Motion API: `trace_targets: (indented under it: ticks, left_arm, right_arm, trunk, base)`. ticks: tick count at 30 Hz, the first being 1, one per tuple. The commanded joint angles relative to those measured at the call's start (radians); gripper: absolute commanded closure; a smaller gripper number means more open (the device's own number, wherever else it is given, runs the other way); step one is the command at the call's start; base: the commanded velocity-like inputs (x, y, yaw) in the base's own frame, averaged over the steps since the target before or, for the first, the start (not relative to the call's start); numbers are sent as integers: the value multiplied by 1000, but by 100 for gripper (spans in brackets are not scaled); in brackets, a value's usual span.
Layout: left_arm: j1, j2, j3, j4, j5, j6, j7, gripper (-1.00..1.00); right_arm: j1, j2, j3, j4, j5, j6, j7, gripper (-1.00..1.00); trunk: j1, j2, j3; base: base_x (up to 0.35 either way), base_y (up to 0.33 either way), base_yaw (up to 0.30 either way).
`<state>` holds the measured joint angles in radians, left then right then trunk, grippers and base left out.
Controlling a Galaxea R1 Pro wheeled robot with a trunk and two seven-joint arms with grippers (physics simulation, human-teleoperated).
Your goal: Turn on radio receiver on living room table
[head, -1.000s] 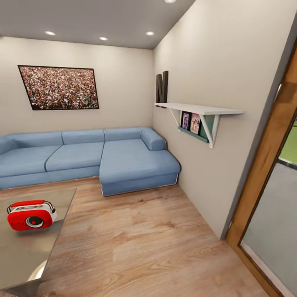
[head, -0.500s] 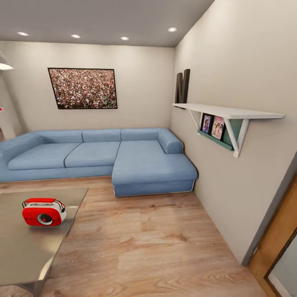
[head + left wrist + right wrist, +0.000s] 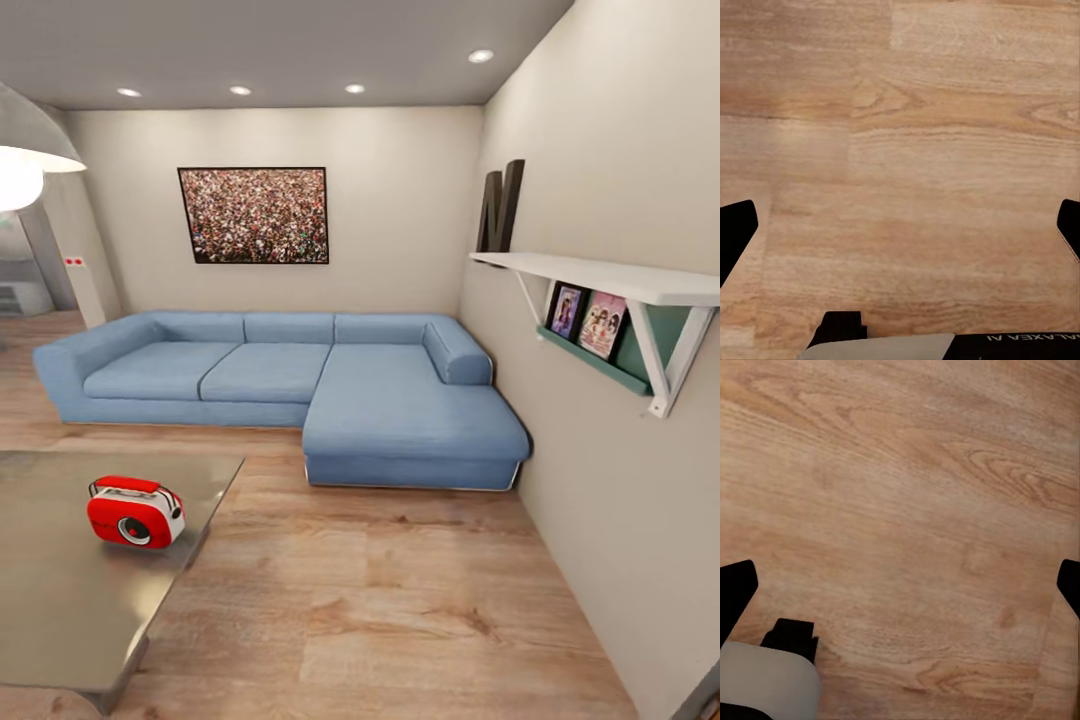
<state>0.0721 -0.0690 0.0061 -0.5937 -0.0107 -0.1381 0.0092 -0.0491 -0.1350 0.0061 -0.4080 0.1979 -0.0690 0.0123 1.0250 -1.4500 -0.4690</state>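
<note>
Down at floor level, the left gripper [image 3: 900, 232] hangs over bare wood floor [image 3: 945, 150], its two dark fingertips [image 3: 735, 232] spread wide to the frame's sides with nothing between them. The right gripper [image 3: 900, 592] is much the same, fingertips [image 3: 735, 592] far apart, holding nothing, plank grain running beneath. Up in the head view, the table [image 3: 60, 600] fills the near left, its grey matte top catching a soft sheen. There's the radio receiver [image 3: 135, 512], red with white trim, standing upright near the table's far right corner, just in from the right edge, dial face turned toward the camera and thin handle on top. Past the table a stretch of floor, then the blue corner sofa [image 3: 300, 380] against the back wall, chaise running along the right. On the right wall, a white shelf [image 3: 600, 275] with pictures tucked under it and a dark letter N standing on it. Farthest back, a framed crowd picture [image 3: 255, 215] above the sofa, and a lamp shade [image 3: 25, 150] at upper left.
</note>
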Motion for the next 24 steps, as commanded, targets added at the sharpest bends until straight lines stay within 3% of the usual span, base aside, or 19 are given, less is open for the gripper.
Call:
trace_targets:
  ticks: [1, 6, 24]
  left_arm:
    - [0, 0, 0, 0, 0, 0, 0, -100]
    - [0, 0, 0, 0, 0, 0, 0, -100]
    - [0, 0, 0, 0, 0, 0, 0, -100]
  right_arm:
    - [0, 0, 0, 0, 0, 0, 0, -100]
    - [0, 0, 0, 0, 0, 0, 0, -100]
    - [0, 0, 0, 0, 0, 0, 0, -100]
  trunk:
    - [0, 0, 0]
    - [0, 0, 0]
    - [0, 0, 0]
  base:
    - [299, -154, 298]
    - [299, -154, 217]
    - [299, -154, 6]
